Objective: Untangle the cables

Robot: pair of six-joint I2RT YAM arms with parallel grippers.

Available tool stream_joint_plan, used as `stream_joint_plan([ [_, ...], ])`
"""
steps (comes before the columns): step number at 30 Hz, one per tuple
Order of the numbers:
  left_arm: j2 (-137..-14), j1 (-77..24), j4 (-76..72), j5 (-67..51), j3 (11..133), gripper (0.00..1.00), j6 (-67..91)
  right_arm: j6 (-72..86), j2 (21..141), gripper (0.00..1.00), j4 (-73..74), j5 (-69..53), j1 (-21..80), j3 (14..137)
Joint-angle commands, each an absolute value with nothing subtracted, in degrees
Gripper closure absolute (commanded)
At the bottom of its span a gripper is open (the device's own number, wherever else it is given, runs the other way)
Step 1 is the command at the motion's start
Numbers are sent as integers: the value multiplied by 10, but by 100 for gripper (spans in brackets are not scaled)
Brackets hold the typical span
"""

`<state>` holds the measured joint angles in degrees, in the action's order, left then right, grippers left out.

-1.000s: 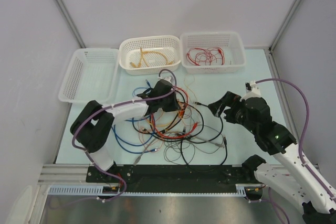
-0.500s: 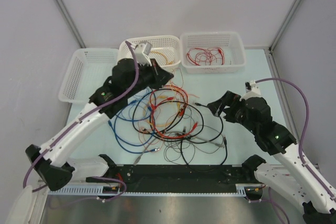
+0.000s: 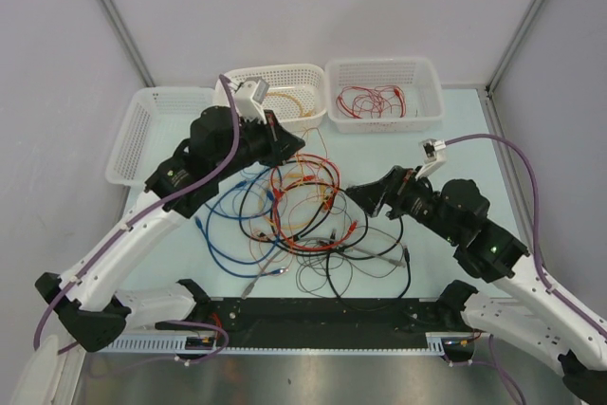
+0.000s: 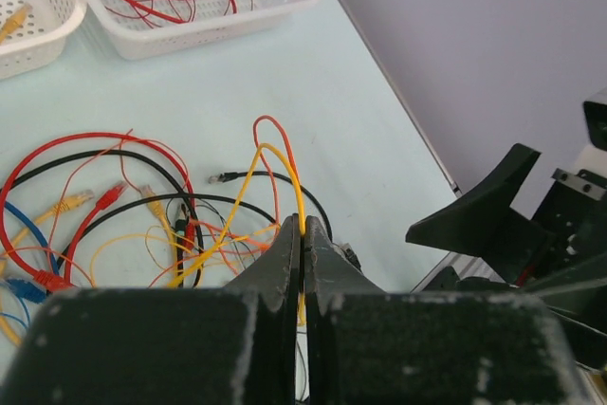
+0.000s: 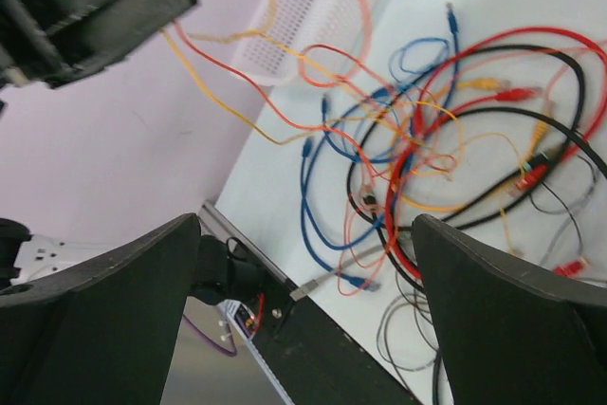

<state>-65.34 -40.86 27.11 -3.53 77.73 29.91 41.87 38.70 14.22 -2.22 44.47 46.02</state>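
Observation:
The cables (image 3: 303, 220) lie in a tangled heap of red, blue, black, orange and grey loops mid-table. My left gripper (image 3: 289, 144) hangs above the heap's far edge, shut on a thin yellow cable (image 4: 297, 198) that rises from the pile into its jaws (image 4: 302, 230). An orange-red strand (image 4: 270, 122) loops up beside it. In the right wrist view these strands stretch from the heap (image 5: 446, 139) up to the left gripper (image 5: 95, 7). My right gripper (image 3: 365, 198) hovers at the heap's right edge, open and holding nothing (image 5: 305, 234).
Three white baskets stand at the back: the left one (image 3: 161, 135) holds nothing, the middle one (image 3: 285, 75) holds a yellow-orange cable, the right one (image 3: 427, 92) holds thin red wire. A black rail (image 3: 322, 315) runs along the near edge.
My left arm has risen from the heap and swung toward the back, drawing the yellow cable up with it. My right gripper has moved left, closer to the heap, still open.

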Motion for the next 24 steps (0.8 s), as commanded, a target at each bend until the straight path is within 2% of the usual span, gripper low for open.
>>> stream_joint_plan([
  [1, -651, -410, 257, -54, 756, 100, 304, 404, 402, 0, 48, -36, 475, 480],
  [6, -661, -421, 235, -72, 737, 100, 331, 386, 452, 1, 9, -23, 523, 486],
  [8, -669, -428, 228, -73, 734, 100, 337, 369, 465, 4, 5, -5, 547, 490],
  [9, -670, -435, 225, -76, 734, 100, 343, 361, 474, 12, 4, 0, 555, 494],
  [12, -681, -451, 221, -75, 740, 100, 345, 335, 505, 28, 4, 27, 576, 510],
  [13, -686, -454, 221, -74, 743, 100, 346, 332, 517, 30, 5, 32, 577, 512],
  [24, -691, -485, 217, -74, 739, 100, 355, 294, 575, 36, -23, 94, 580, 512],
])
